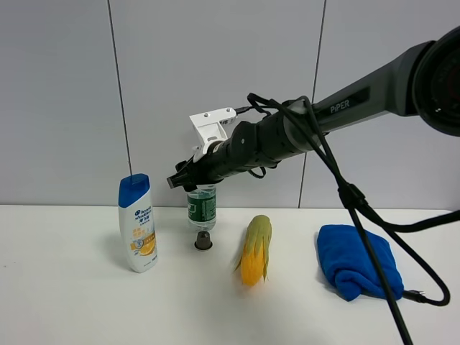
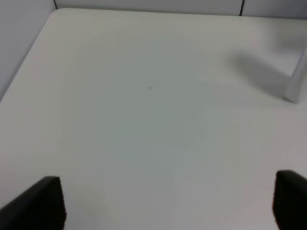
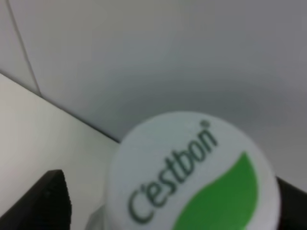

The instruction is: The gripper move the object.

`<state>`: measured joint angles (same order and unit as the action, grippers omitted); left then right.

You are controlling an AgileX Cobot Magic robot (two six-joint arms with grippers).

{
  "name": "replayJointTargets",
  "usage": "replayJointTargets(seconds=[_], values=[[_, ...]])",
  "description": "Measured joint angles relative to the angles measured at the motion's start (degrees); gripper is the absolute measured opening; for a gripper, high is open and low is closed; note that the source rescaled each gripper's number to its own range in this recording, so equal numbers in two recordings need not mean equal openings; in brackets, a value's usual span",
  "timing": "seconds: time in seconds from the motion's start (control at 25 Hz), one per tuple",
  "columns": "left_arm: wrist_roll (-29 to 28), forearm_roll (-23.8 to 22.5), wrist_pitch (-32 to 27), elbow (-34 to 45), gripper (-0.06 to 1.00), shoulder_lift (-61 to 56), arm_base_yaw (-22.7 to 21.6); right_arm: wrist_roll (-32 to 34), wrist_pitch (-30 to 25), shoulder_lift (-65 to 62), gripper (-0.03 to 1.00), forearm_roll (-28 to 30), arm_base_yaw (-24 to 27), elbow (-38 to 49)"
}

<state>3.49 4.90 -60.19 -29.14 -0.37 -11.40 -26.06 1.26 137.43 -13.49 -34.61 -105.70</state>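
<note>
The clear water bottle [image 1: 202, 208] with a green label stands at the back of the white table [image 1: 72, 302], near the wall. My right gripper [image 1: 188, 178], on the black "PiPER" arm, reaches across from the right and hangs over the bottle's top, hiding the cap in the exterior view. In the right wrist view the white cap [image 3: 192, 172], printed "C'estbon", sits between the two black fingers [image 3: 53, 201] of my right gripper [image 3: 172, 203], with a gap on one side. My left gripper [image 2: 168, 206] is open over bare table and holds nothing.
A white shampoo bottle [image 1: 138, 223] with a blue cap stands left of the water bottle. A small brown capsule [image 1: 204, 241] sits just in front of it. A corn cob [image 1: 255, 249] and a folded blue towel [image 1: 357, 260] lie to the right. Black cables [image 1: 374, 251] hang from the arm.
</note>
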Motion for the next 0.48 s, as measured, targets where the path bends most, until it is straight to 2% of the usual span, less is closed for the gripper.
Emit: replayJointTargets(seconds=[0.12,0.28,0.48], values=[[0.0,0.0,0.0,0.0,1.0,0.0,0.0,0.0,-2.14,-1.64,0.26,-0.41,0.0,0.0],[0.0,0.0,0.0,0.0,1.0,0.0,0.0,0.0,-5.18,-6.3,0.45,-0.41,0.0,0.0],[0.0,0.0,0.0,0.0,1.0,0.0,0.0,-0.05,-12.38,-13.68,0.5,0.27,0.0,0.0]])
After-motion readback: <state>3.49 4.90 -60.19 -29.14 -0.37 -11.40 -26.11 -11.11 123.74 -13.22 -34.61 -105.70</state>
